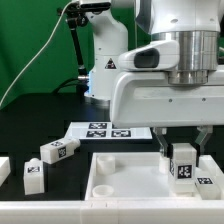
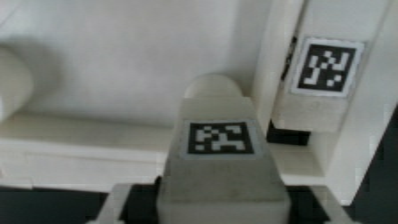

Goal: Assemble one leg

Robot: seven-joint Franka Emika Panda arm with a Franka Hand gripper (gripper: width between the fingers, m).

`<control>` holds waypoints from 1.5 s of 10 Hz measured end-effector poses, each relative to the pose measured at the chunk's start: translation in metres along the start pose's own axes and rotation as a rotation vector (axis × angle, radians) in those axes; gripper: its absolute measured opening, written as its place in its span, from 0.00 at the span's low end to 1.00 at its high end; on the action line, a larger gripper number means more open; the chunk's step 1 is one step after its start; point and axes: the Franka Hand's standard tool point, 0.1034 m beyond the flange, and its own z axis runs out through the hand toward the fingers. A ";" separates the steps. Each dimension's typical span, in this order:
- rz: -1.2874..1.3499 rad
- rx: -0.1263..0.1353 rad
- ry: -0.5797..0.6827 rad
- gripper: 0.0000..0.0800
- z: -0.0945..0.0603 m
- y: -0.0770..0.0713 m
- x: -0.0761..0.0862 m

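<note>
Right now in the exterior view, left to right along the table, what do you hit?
Loose leg at the left edge → tagged leg → tagged leg → marker board → leg in the hand.

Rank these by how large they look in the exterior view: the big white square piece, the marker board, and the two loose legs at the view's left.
1. The big white square piece.
2. The marker board, though it lies farther back.
3. The two loose legs: these look alike, so no ranking between them.
</note>
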 end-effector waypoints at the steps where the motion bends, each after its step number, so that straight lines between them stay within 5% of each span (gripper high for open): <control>1: 0.110 0.001 0.007 0.36 0.000 -0.001 0.000; 7: 0.830 0.015 -0.006 0.36 0.001 -0.001 -0.001; 12: 1.065 0.014 -0.012 0.36 0.001 0.000 -0.001; 14: 1.005 0.013 -0.015 0.44 0.001 -0.001 -0.002; 15: 0.936 0.012 -0.018 0.61 -0.001 -0.004 -0.001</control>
